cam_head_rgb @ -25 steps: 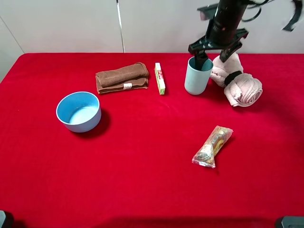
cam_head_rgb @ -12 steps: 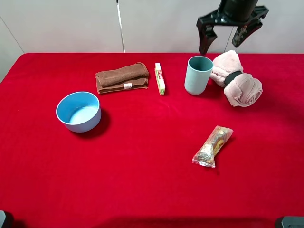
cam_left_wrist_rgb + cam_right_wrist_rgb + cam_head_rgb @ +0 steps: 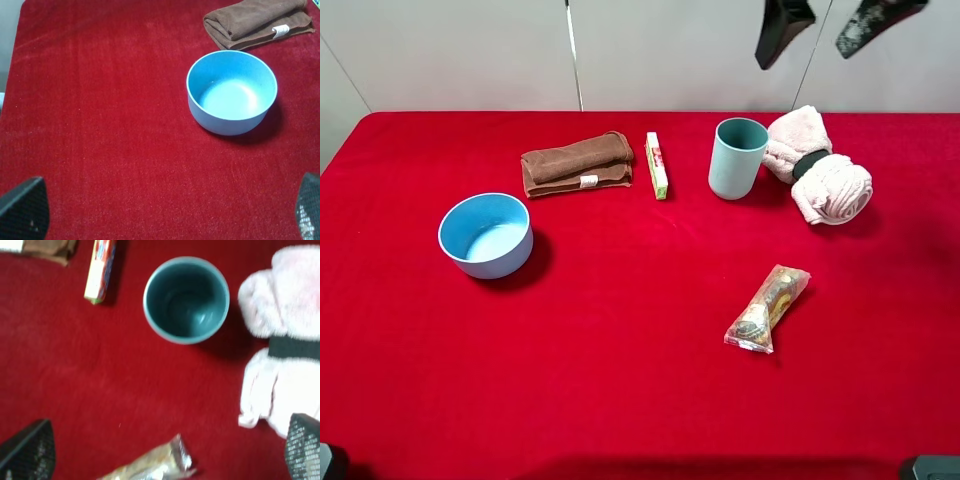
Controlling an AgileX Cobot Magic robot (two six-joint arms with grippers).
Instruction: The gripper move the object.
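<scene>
The pale blue-green tumbler cup [image 3: 737, 157] stands upright on the red table at the back right; the right wrist view looks down into its dark teal inside [image 3: 186, 299]. My right gripper [image 3: 828, 28] hangs high above and in front of the cup, jaws wide apart and empty; its fingertips [image 3: 27, 450] show at the corners of the right wrist view. My left gripper [image 3: 160, 210] is open and empty over the table's left side, near the light-blue bowl [image 3: 231, 91].
A light-blue bowl [image 3: 486, 234] sits at the left. A folded brown towel [image 3: 576, 163] and a slim box [image 3: 657, 165] lie left of the cup. A pink rolled cloth [image 3: 817, 176] lies just to the cup's right. A snack packet [image 3: 767, 307] lies nearer the front.
My right gripper let go of the cup's rim and rose up and sideways, away from it. The cup stays standing where it was. Nothing else moved.
</scene>
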